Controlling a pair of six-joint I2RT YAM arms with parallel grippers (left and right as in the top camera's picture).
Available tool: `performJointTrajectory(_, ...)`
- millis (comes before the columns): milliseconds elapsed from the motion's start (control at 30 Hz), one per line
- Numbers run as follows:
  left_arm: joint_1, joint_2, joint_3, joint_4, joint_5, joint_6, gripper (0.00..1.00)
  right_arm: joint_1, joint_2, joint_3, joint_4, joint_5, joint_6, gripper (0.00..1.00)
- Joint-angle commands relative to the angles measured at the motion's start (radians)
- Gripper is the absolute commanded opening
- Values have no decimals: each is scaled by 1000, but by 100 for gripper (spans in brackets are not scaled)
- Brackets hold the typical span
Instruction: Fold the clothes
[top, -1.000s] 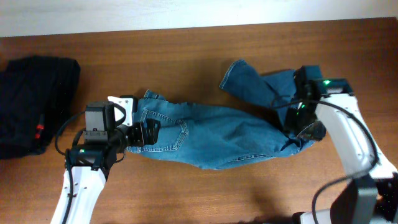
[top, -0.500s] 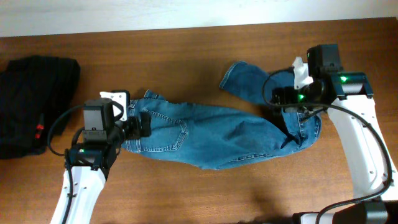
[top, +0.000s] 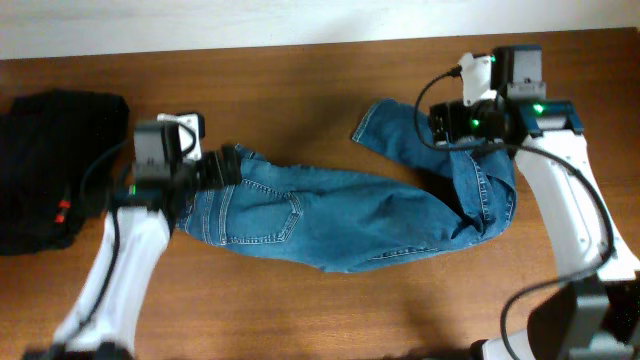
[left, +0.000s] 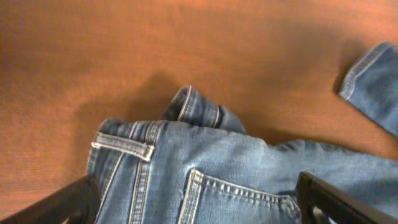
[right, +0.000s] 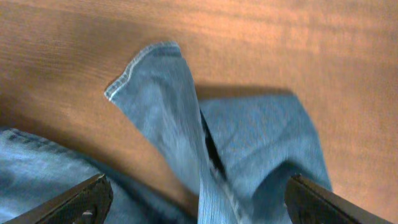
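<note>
Since it lifted away, right hand (top: 442, 122) hangs spread above the jeans (top: 330, 215).

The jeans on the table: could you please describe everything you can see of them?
The jeans are medium-blue denim with light stitched seams, a back pocket and a belt loop showing. They lie crumpled across the brown wooden table, waistband at the left, legs running right and doubling back so one hemmed cuff points toward the far edge. The left gripper hangs open over the waistband, the right gripper over the bent legs; neither touches them.
</note>
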Motion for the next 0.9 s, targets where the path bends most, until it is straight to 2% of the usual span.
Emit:
performJointTrajectory(0, 6, 126, 198, -94, 34, -5, 99, 33, 73, 105, 10, 26, -95, 93)
performJointTrajectory(100, 6, 259, 377, -219, 34, 10, 99, 59, 173, 195, 8, 54, -140, 94)
performJointTrajectory(267, 6, 412, 533, -311, -18, 15, 99, 87, 323, 305, 10, 103, -165, 95)
performJointTrajectory(433, 10, 494, 560, -322, -95, 15, 99, 87, 423, 338, 37, 103, -195, 97)
performJointTrajectory(733, 19, 554, 560, -314, -94, 23, 100, 89, 483, 338, 134, 82, -266, 99)
performJointTrajectory(867, 19, 555, 560, -315, -95, 23, 99, 99, 483, 338, 140, -14, -266, 99)
